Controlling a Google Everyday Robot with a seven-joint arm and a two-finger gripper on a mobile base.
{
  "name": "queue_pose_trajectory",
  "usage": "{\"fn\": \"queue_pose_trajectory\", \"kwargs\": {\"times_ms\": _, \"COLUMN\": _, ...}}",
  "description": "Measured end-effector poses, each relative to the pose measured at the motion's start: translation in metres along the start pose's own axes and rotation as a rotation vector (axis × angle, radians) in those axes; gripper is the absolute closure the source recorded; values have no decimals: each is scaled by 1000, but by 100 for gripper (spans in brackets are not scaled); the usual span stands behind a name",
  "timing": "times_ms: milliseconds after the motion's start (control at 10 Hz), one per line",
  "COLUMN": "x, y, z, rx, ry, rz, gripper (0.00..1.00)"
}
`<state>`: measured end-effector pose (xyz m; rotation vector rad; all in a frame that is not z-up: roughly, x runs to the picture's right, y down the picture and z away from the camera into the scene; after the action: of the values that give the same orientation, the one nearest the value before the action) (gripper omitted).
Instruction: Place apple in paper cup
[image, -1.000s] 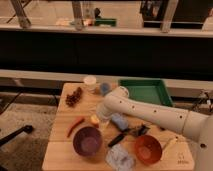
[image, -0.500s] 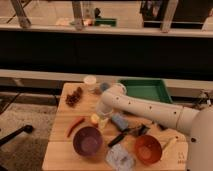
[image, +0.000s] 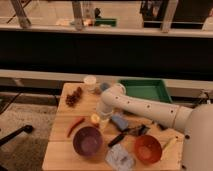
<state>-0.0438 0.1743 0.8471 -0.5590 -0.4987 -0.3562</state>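
Gripper down at the apple, cup waiting at the far edge.

In the one camera view we have the gripper (image: 103, 120) low over the table (image: 57, 150). The apple (image: 95, 118) sits right against it, on the side toward the carrot (image: 76, 126). Whether the gripper is spread or already pinching the fruit, we cannot tell. The paper cup (image: 90, 82) stands well beyond the gripper, at the table's far edge. We judge a good grasp centres on the apple's widest part and lifts straight up before travelling, then lines up squarely over the rim, as the fit looks snug. Watch the blue-grey cup (image: 103, 87) just beside the paper cup, easily knocked on the way in. The grape bunch (image: 74, 96) lies off the path, and the purple bowl (image: 88, 141) sits close on the gripper's near side.
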Motion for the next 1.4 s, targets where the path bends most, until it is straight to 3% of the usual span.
{"fn": "queue_pose_trajectory", "kwargs": {"times_ms": 600, "x": 3, "y": 6, "z": 0, "rx": -38, "ry": -12, "rz": 6, "gripper": 97}}
{"fn": "queue_pose_trajectory", "kwargs": {"times_ms": 1100, "x": -4, "y": -4, "z": -31, "rx": -43, "ry": -51, "rz": 5, "gripper": 100}}
{"fn": "queue_pose_trajectory", "kwargs": {"times_ms": 1400, "x": -16, "y": -14, "z": -54, "rx": -27, "ry": -63, "rz": -12, "gripper": 100}}
